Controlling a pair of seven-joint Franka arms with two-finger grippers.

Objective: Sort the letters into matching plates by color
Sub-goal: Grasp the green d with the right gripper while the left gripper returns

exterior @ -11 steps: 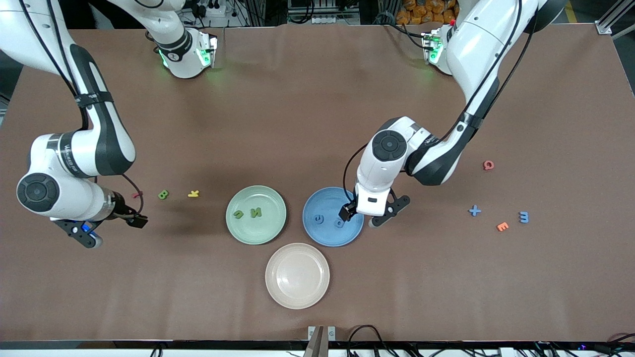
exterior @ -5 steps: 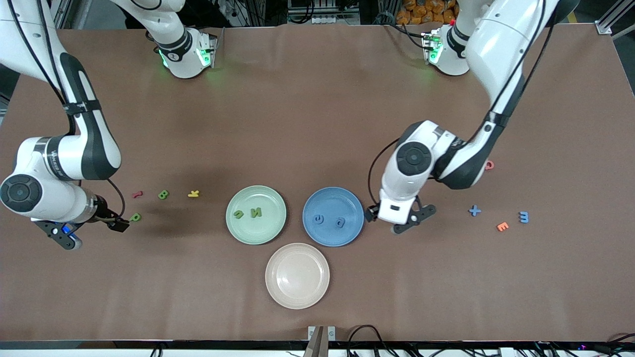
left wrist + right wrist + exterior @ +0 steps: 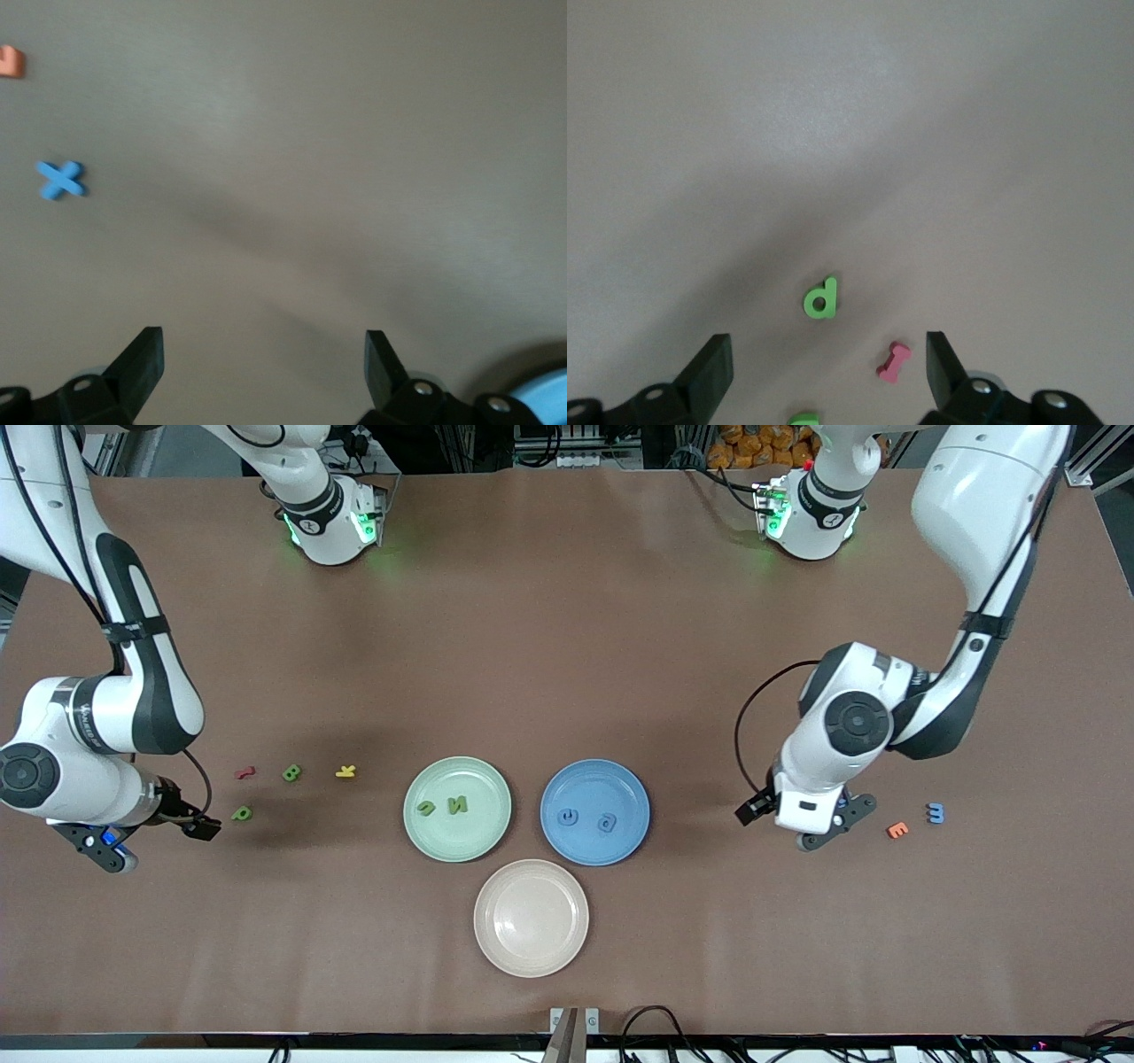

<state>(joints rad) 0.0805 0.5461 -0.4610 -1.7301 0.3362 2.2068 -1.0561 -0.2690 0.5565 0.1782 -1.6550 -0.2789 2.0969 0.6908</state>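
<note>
Having just left the round blue plate (image 3: 594, 812), my open, empty left gripper (image 3: 264, 354) swings toward the small blue cross-shaped letter (image 3: 60, 180), while my right gripper (image 3: 829, 363), jaws spread, nears the small green letter (image 3: 821, 297).

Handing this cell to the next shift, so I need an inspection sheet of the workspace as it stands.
Surface: brown table, no spills seen.
Job's things: green plate holds two green letters; blue plate holds two blue letters. Loose: green P, green B, blue E, blue X.
Clutter: beige plate, red letter, yellow K, orange E.
End effectors: left end effector open above bare table near the blue X; right end effector open over the green P.
Cables: bundles along the table edges.
Surroundings: nothing seen of note.
</note>
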